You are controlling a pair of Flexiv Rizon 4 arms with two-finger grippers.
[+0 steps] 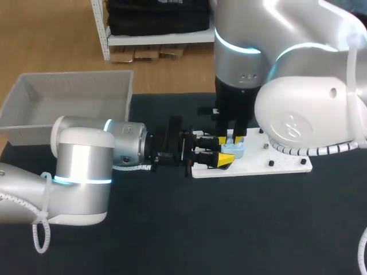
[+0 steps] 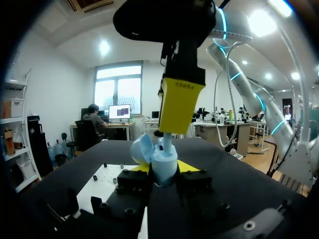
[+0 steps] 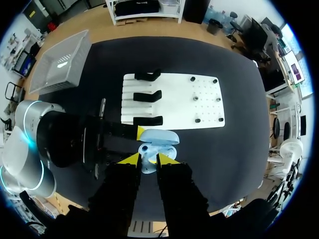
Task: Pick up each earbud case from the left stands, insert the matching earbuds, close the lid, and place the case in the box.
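Closest to the left wrist camera, the left gripper (image 2: 164, 168) is seen closed on the earbud case (image 2: 162, 159), one yellow finger at each side. The case is pale blue and rounded, and its lid (image 2: 141, 149) is tipped open. From above, the right gripper (image 3: 147, 158) is held over the case with its fingers pinched on a small pale earbud (image 2: 168, 143) that touches the open case. The case is held at the left end of the white board (image 3: 199, 107), near three black stands (image 3: 147, 95). The grey box (image 1: 34, 123) is placed at the table's far left corner, well apart, and its bare floor is shown. Dark table (image 1: 229, 229) is spread widely around the board.
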